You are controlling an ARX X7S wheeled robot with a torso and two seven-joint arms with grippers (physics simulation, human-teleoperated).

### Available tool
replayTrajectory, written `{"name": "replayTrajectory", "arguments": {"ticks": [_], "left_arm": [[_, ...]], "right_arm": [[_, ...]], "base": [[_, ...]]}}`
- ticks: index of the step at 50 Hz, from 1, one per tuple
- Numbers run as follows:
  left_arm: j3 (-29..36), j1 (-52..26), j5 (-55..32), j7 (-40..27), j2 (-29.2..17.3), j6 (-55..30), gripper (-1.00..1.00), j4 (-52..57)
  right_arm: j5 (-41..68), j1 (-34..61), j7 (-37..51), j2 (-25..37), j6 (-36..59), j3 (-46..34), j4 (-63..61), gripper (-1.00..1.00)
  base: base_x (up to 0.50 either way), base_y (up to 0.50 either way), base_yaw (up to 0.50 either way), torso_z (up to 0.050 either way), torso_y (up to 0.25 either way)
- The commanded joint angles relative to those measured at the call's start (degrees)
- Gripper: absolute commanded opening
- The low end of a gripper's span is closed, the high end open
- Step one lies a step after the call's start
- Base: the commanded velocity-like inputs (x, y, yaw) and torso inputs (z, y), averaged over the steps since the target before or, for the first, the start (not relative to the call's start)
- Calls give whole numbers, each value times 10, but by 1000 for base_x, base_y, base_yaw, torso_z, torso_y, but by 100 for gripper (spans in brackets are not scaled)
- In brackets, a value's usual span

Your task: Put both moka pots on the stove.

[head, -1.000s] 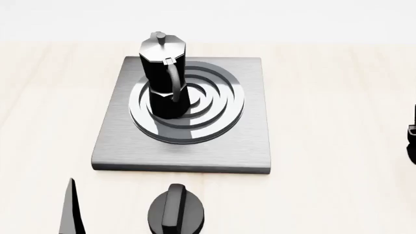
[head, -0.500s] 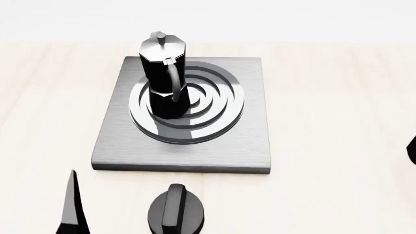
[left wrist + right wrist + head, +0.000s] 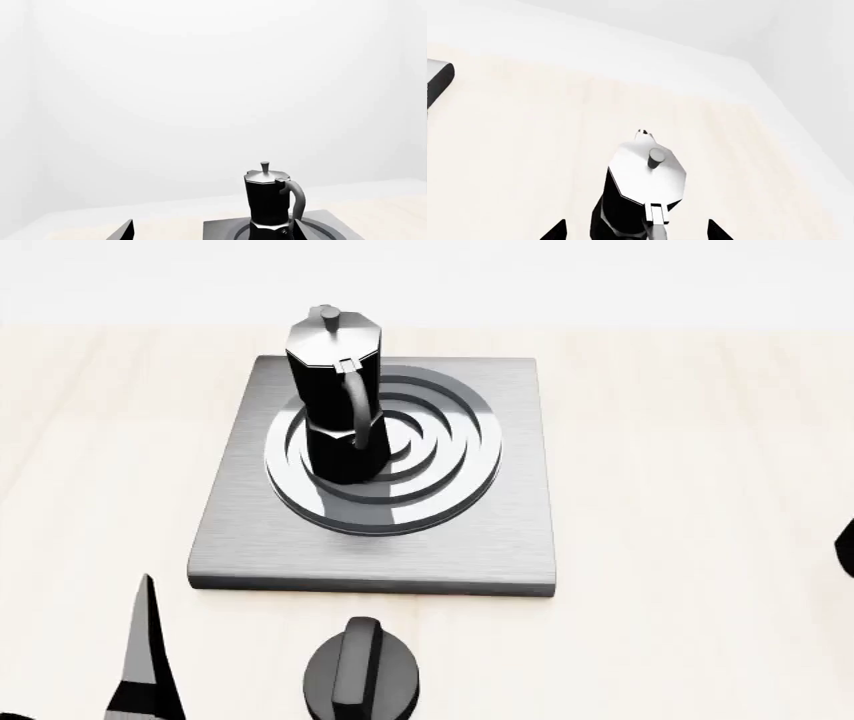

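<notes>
Your right pincer (image 3: 635, 235) has slid out past the head view's edge; it hangs spread wide over the second pot (image 3: 644, 192), not gripping. First pot (image 3: 336, 400) already sits on the stove (image 3: 514, 540). Left pincer (image 3: 212, 235) spread, empty.

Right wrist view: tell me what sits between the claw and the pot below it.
Nothing. In the right wrist view the moka pot stands on bare table, framed by both fingertips.
</notes>
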Motion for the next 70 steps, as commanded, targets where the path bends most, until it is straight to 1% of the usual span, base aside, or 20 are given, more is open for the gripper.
{"name": "replayTrajectory", "arguments": {"ticks": [1,16,38,57,70], "left_arm": [[-1,-7,-7,2,-2,-6,100,0],[-4,-20,-16,4,-4,-15,100,-3],[-12,-42,-34,9,-11,-34,100,-2],[-5,-22,-26,3,-15,-23,100,8],[-4,-22,-27,2,-17,-25,100,10]], "right_arm": [[1,-10,-12,-5,-9,2,39,100],[-19,-3,-31,-36,-36,0,116,100],[-40,-9,-43,-97,-111,9,235,100],[-60,-9,-61,-138,-155,5,310,100],[-69,-11,-72,-163,-192,8,373,100]], "base": [[0,0,0,0,0],[0,0,0,0,0],[0,0,0,0,0],[0,0,0,0,0],[0,0,0,0,0]]}}
